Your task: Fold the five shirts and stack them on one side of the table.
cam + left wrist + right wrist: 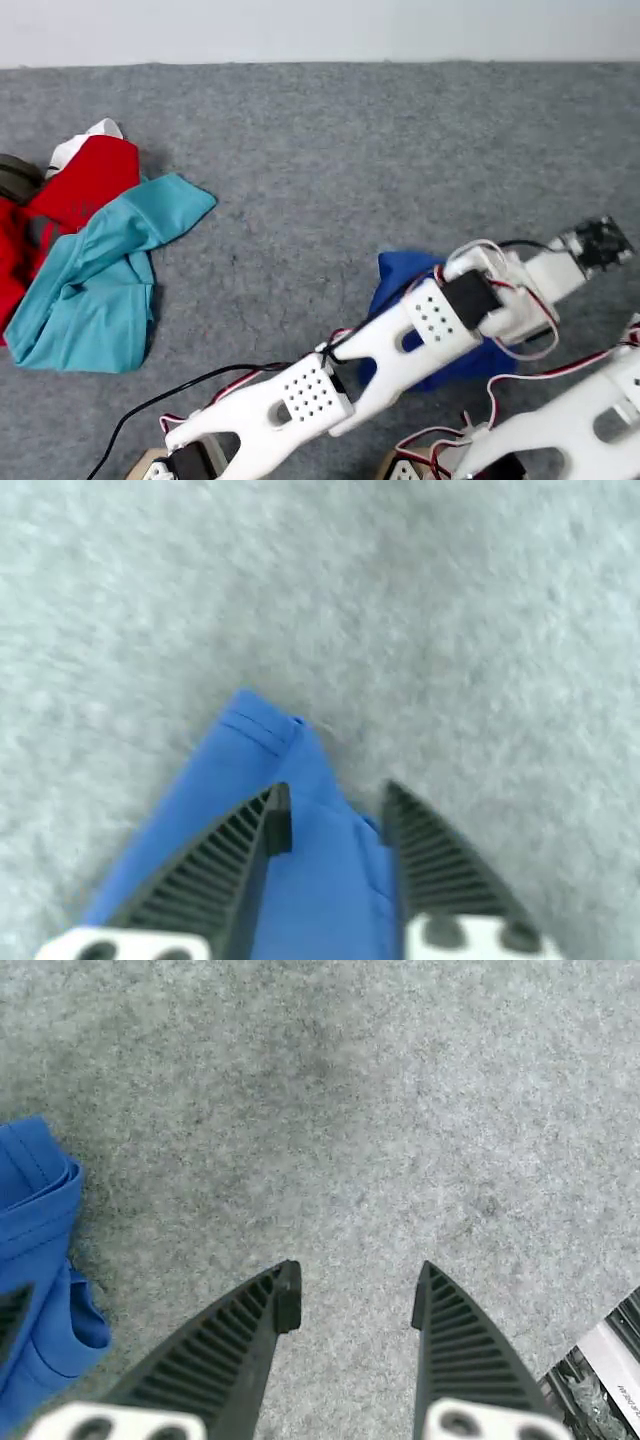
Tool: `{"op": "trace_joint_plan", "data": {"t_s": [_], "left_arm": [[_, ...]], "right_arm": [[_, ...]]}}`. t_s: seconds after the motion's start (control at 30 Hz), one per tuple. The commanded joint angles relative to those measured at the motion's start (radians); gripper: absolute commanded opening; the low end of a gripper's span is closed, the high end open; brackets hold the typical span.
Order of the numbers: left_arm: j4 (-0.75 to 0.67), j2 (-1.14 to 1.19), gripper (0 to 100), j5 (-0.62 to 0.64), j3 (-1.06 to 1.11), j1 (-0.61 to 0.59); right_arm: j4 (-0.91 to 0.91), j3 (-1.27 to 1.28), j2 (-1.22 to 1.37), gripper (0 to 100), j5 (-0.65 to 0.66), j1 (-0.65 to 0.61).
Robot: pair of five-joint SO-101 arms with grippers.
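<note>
Left gripper point(335, 790) over blue shirt point(255, 755)

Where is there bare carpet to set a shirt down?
Bare carpet: the far band along the wall, and the middle between teal shirt and blue shirt. Crowded: the red shirt pile at left, and the left arm and right arm near right.

Grey felt table point(330, 150) — plain white wall point(320, 30) behind it

High view: a fixed camera looks steeply down over the grey counter point(350, 150), with both arms entering at the near edge. Wrist views: each sits close above the counter, facing down past its own jaws. All three views share the blue shirt point(398, 278).
</note>
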Motion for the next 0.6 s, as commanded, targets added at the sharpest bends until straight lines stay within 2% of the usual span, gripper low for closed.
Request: {"op": "trace_joint_plan", "data": {"t_s": [0.0,0.13,0.27,0.43,0.57], "left_arm": [[-0.032,-0.048,23,0.005,-0.067,-0.026],[-0.023,-0.103,22,-0.002,-0.067,-0.055],[0.066,-0.141,22,-0.002,-0.064,-0.207],[0.213,-0.120,22,-0.002,-0.064,-0.342],[0.229,-0.052,22,-0.002,-0.061,-0.405]], "right_arm": [[-0.012,-0.031,-0.036,20.5,-0.008,0.008],[-0.010,-0.029,-0.035,20.5,-0.008,-0.008],[0.025,-0.005,-0.035,20.5,-0.008,-0.102],[0.064,0.032,-0.035,20.5,-0.008,-0.346],[0.053,0.092,-0.025,20.5,-0.008,-0.602]]}}
